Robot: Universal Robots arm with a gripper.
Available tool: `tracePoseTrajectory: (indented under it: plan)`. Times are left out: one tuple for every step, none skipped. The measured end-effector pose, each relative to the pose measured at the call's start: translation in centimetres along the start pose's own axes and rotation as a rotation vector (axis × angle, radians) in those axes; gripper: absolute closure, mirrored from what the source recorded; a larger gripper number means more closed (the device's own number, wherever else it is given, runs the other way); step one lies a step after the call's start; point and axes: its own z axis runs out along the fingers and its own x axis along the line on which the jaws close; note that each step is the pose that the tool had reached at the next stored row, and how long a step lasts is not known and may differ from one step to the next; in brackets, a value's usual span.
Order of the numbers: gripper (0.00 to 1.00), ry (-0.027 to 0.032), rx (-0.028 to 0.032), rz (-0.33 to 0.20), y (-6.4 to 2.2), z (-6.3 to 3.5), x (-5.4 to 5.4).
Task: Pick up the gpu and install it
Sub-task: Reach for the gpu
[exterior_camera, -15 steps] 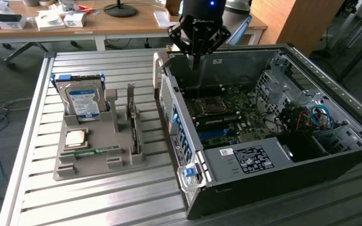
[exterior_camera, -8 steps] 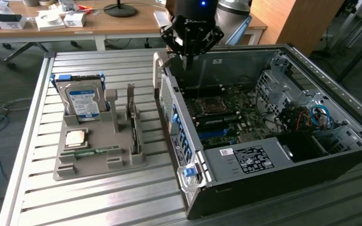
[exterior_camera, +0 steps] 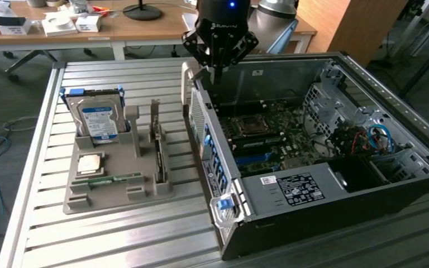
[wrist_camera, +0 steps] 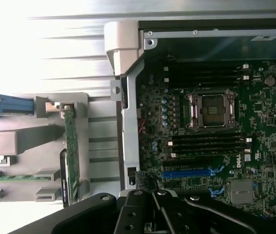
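A slatted metal surface (exterior_camera: 110, 234) fills most of the room's foreground, with wooden desks behind it. On the exterior view's right stands a large open computer case (exterior_camera: 311, 223), its side panel off, so the green motherboard (exterior_camera: 274, 139) with its empty processor socket lies bare.

A dark robot arm (exterior_camera: 225, 11) comes down from above at the far side. Its end effector (exterior_camera: 216, 72) hangs over the far left corner of the case, just above the rim, with its fingers pressed together and nothing between them. In the wrist view the end effector (wrist_camera: 153, 195) points down at the edge of the motherboard, beside the case wall.

On the exterior view's left, just beside the case, a grey moulded holder (exterior_camera: 118, 192) lies flat on the surface. At its far end a silver hard drive (exterior_camera: 98, 120) with a blue label stands upright. The gpu (exterior_camera: 157, 146) stands on edge in a slot along the holder's right side, its pale metal bracket at the far end, well apart from the end effector. A small square processor chip (exterior_camera: 89, 163) lies flat near the holder's middle, and a narrow green memory stick (exterior_camera: 114, 180) lies just nearer than it.
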Motion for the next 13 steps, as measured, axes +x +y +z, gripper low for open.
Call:
tracePoseTrajectory:
  plan:
    - [0.90,0.0001,0.0001,0.000,-0.01,0.00,0.2]
    - [0.90,0.0001,0.0000,0.000,-0.02,0.01,0.3]
    - [0.90,0.0000,0.0000,0.000,-0.03,0.02,0.4]
    - [0.90,0.0001,0.0000,0.000,-0.04,0.03,0.5]
    - [0.90,0.0000,0.0001,0.000,-0.05,0.03,0.7]
    - [0.90,0.0000,0.0001,0.000,-0.06,0.04,0.8]
    - [0.90,0.0000,0.0000,0.000,-0.07,0.04,0.9]
    - [0.90,0.0000,0.0000,0.001,-0.07,0.05,0.9]
    - [0.90,0.0001,0.0001,0.001,-0.08,0.05,1.0]
    - [0.90,0.0000,0.0001,0.001,-0.09,0.06,1.1]
    - [0.90,-0.0001,0.0000,0.001,-0.09,0.06,1.2]
    - [0.90,0.0000,0.0000,0.001,-0.10,0.07,1.3]
    - [0.90,0.0000,0.0000,0.001,-0.10,0.07,1.4]
